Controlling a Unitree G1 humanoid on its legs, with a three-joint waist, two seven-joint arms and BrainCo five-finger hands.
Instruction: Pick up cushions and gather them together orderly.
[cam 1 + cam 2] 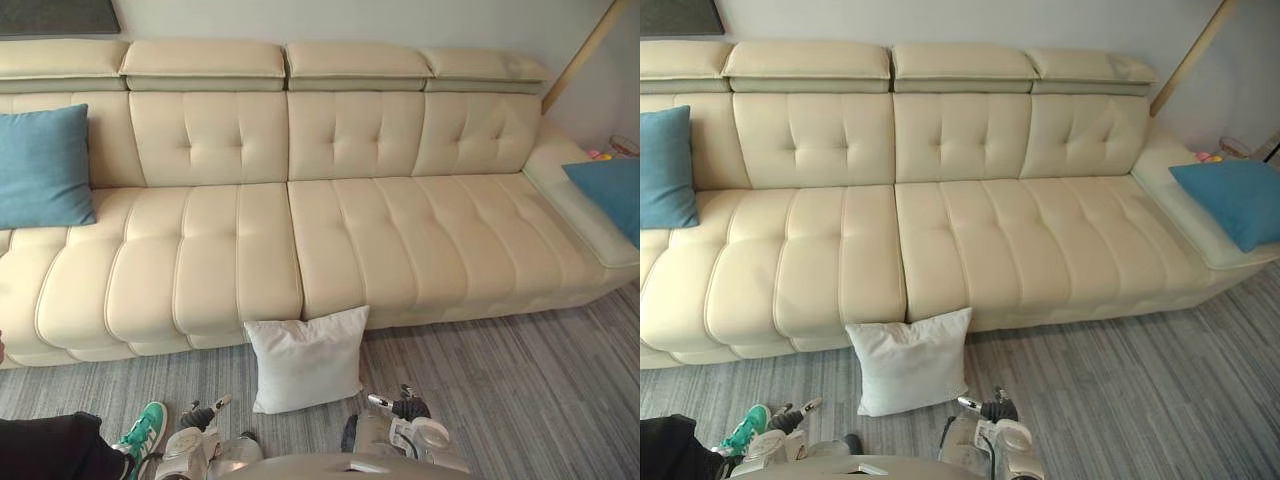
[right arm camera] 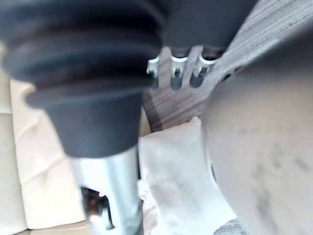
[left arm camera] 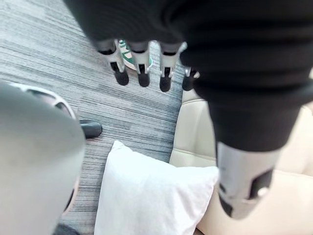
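A white cushion stands on the grey carpet, leaning against the front of the cream sofa near its middle. One blue cushion leans on the sofa's backrest at the far left. Another blue cushion lies on the sofa's right end. My left hand hangs low, left of the white cushion, fingers straight and holding nothing. On the white cushion's other side my right hand also hangs low, its fingers relaxed and bare.
A person's green shoe and dark trouser leg are on the carpet at the lower left, close to my left hand. A wooden pole leans against the wall behind the sofa's right end. Small colourful items lie beyond that end.
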